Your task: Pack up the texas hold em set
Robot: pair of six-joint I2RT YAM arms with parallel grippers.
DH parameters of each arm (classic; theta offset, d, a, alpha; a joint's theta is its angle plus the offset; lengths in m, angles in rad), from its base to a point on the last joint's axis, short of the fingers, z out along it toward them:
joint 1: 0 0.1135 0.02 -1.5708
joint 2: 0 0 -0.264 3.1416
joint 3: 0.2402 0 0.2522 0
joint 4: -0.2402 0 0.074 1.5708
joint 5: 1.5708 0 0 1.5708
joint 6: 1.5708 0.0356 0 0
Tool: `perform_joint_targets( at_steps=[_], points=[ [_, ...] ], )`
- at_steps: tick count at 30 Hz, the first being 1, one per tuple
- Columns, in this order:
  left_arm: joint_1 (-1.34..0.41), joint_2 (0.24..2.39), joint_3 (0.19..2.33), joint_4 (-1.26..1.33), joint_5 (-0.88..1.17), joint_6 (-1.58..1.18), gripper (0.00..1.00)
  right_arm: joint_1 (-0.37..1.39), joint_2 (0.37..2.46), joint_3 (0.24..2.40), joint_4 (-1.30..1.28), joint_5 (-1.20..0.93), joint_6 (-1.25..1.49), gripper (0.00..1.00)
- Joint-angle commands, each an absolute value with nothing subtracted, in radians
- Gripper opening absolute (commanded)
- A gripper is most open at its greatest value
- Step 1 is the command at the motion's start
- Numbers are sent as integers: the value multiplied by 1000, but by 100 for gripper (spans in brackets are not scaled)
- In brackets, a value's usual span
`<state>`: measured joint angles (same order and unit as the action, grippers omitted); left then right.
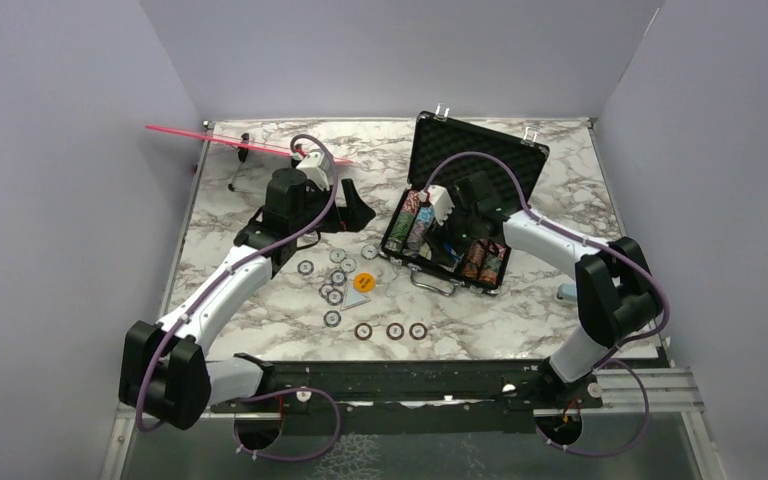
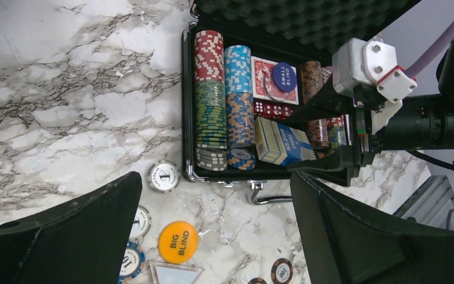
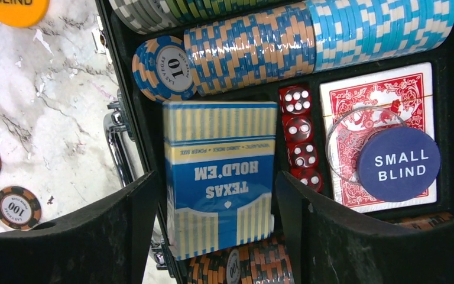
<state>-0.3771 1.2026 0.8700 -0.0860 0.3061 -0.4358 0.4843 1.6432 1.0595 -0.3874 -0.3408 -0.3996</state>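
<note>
The black briefcase point(image 1: 493, 283) lies open at centre right, its foam lid point(image 1: 475, 150) upright, with rows of chips point(image 2: 211, 94) inside. My right gripper point(image 1: 450, 225) reaches into it. In the right wrist view it point(image 3: 217, 177) is open, jaws straddling a tilted blue Texas Hold'em deck point(image 3: 219, 148) with narrow gaps on both sides. Beside the deck are red dice point(image 3: 301, 136) and a red deck point(image 3: 378, 94) under a Small Blind button point(image 3: 398, 164). My left gripper point(image 2: 213, 236) is open and empty above loose chips and the orange Big Blind button point(image 2: 178, 242).
Several loose chips point(image 1: 395, 331) lie scattered on the marble table point(image 1: 260, 320) left of and in front of the case. A clear triangle point(image 1: 357, 298) lies by the orange button. A pink strip on wire legs point(image 1: 250, 143) stands at back left. A light-blue block point(image 1: 566, 292) sits at right.
</note>
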Motion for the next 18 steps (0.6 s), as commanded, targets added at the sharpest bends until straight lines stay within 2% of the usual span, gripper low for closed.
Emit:
perform_joint_targets(
  at_steps=[1,11,15,18],
  points=[
    [-371,1283,944,-50,335,-413,99,486,1688,1094,-427,-354,-425,76],
    [-339,1342,994,-101,360,-400,99,486,1646,1137,-440,-351,-364,85],
    [-328,1341,998,-91,357,-391,99,486,1599,1154,-438,-370,-287,85],
    [-321,1341,990,-78,355,-388,99,487,1569,1139,-394,-326,-147,79]
  ],
)
